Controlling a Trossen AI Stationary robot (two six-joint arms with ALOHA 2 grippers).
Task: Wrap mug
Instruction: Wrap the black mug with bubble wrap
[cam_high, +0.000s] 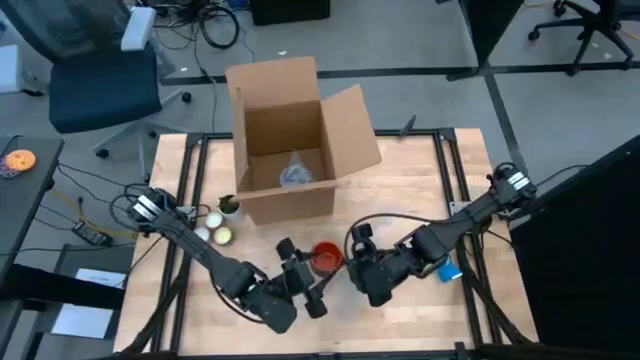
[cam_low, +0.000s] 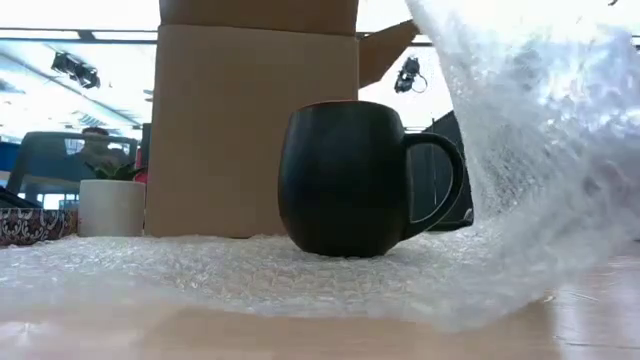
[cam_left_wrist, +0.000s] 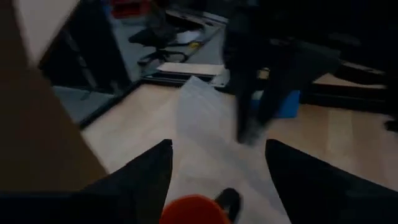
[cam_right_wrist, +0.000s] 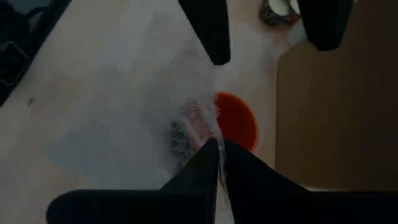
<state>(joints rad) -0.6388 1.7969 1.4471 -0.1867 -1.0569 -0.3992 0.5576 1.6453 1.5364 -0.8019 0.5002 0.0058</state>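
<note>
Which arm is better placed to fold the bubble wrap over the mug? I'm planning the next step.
Right, probably. Its tool is shut on the clear bubble wrap sheet, lifted beside the small round black mug. The left tool is open, holding nothing.

Low view backlit by bright ceiling, mug (cam_low: 345, 180) silhouetted; wrist views dim, blurred

One mug (cam_low: 345, 178), one cardboard box (cam_high: 290, 135), one bubble wrap sheet (cam_low: 300, 280), two arms
</note>
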